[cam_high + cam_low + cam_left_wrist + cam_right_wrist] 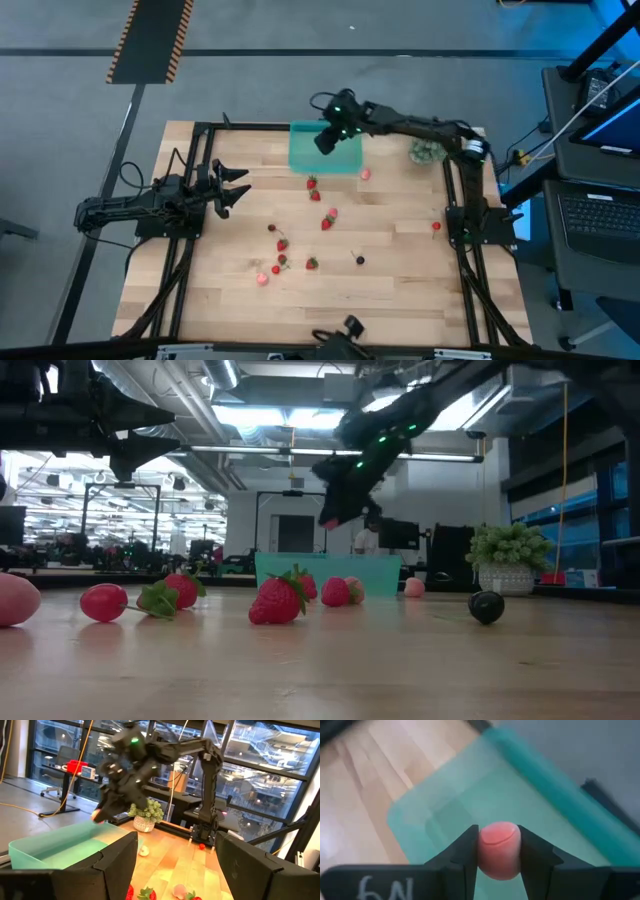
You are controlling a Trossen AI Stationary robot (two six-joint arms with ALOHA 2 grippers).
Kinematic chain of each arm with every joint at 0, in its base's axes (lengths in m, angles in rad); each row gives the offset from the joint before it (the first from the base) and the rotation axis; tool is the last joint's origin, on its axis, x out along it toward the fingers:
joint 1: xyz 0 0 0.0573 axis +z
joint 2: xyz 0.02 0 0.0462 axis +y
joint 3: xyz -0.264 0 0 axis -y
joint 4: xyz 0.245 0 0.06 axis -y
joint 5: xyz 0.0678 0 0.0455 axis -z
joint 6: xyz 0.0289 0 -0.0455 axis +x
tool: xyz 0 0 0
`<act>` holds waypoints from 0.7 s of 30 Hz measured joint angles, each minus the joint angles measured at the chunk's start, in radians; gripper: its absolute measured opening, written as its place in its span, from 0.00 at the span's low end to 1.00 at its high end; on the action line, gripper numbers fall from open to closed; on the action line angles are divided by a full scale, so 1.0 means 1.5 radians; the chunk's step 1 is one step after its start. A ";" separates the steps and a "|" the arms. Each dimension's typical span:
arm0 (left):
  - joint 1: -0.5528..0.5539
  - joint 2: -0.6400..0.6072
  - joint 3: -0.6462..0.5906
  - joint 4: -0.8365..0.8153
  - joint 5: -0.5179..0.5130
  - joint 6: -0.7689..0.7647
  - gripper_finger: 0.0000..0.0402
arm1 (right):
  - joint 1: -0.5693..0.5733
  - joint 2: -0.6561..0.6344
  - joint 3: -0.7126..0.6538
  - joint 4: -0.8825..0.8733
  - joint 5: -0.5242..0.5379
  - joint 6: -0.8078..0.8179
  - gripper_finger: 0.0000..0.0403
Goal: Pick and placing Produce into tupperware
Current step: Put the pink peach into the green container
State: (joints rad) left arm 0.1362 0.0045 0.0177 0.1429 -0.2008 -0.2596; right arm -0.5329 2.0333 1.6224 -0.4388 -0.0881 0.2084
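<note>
- The right gripper [328,137] hangs in the air over the teal tupperware [345,160] at the far side of the table [400,290].
- Its two dark fingers [462,852] pinch a pink, round piece of produce [499,850] between them. The tub floor shows right under it.
- In the low view the gripper [335,515] is up above the tub [300,572], not touching it.
- The left gripper [232,187] waits at the left side of the table, well away from the tub. Its fingers [117,857] are spread apart with nothing between them.
- Many small berries lie loose on the wood. One red strawberry [312,183] sits just in front of the tub, and another [317,195] is close by it.
- A pale pink piece [365,174] lies by the tub's near right corner.
- More red berries [281,244] sit in the middle of the table, and a pink one [262,279] lies nearer the front.
- A dark berry [360,260] lies alone toward the front right.
- One red piece [436,226] lies near the right arm's base.
- A green leafy plant in a white pot [508,560] stands at the far right corner.
</note>
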 joint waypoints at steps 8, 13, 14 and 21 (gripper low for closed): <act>0.000 0.000 0.000 0.000 0.000 0.000 0.64 | 0.000 0.162 0.219 -0.154 -0.031 0.021 0.29; 0.000 0.000 0.000 0.000 0.000 0.000 0.64 | 0.000 0.229 0.321 -0.212 -0.044 0.057 0.29; 0.000 0.000 0.000 0.000 0.000 0.000 0.64 | 0.000 0.242 0.341 -0.219 -0.053 0.063 0.29; 0.000 0.000 0.000 0.000 0.000 0.000 0.64 | 0.000 0.339 0.482 -0.286 -0.082 0.071 0.29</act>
State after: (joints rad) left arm 0.1363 0.0045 0.0177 0.1429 -0.2008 -0.2596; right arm -0.5327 2.5415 2.3459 -0.8676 -0.2110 0.3149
